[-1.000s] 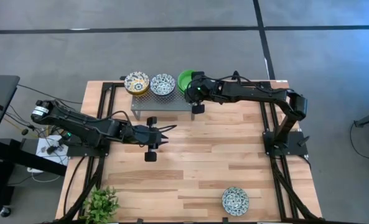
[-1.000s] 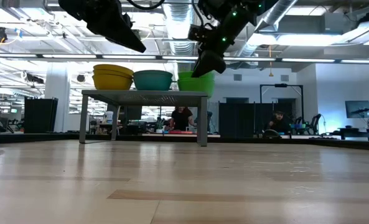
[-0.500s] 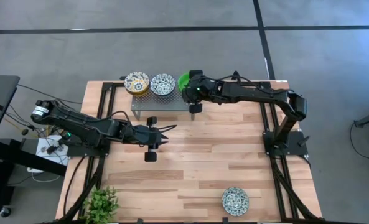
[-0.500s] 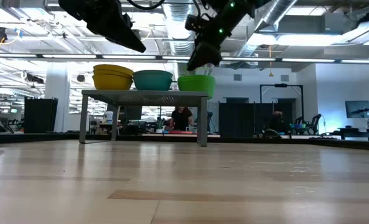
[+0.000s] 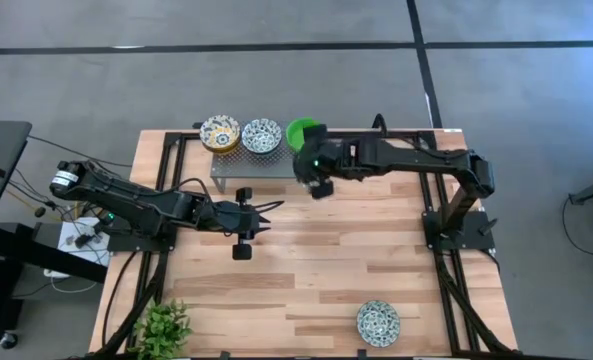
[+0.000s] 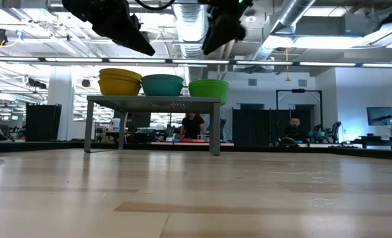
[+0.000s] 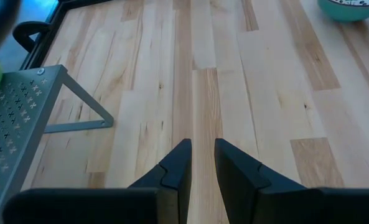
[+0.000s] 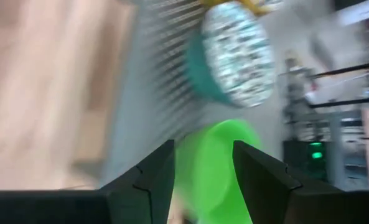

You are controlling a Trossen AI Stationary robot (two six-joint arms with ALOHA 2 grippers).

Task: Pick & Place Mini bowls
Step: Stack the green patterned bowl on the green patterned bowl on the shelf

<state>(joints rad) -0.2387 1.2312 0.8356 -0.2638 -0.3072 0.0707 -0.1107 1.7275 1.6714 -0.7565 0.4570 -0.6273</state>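
Stand (image 5: 261, 165) at table's (image 5: 306, 270) far edge, three bowl spots in a row on it: left stack (image 5: 220, 133), middle bowl (image 5: 262, 136), right bowl (image 5: 301, 131). Right gripper (image 5: 319, 176) just beside the right bowl, at the stand's right end. Left gripper (image 5: 266, 212) before the stand, mid-table. Lone bowl (image 5: 378, 322) at near edge, right. Plant (image 5: 162, 326) at near-left corner.

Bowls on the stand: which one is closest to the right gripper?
The green bowl, at the stand's end beside the right gripper; the blue-and-white bowl and yellow bowl sit farther along.
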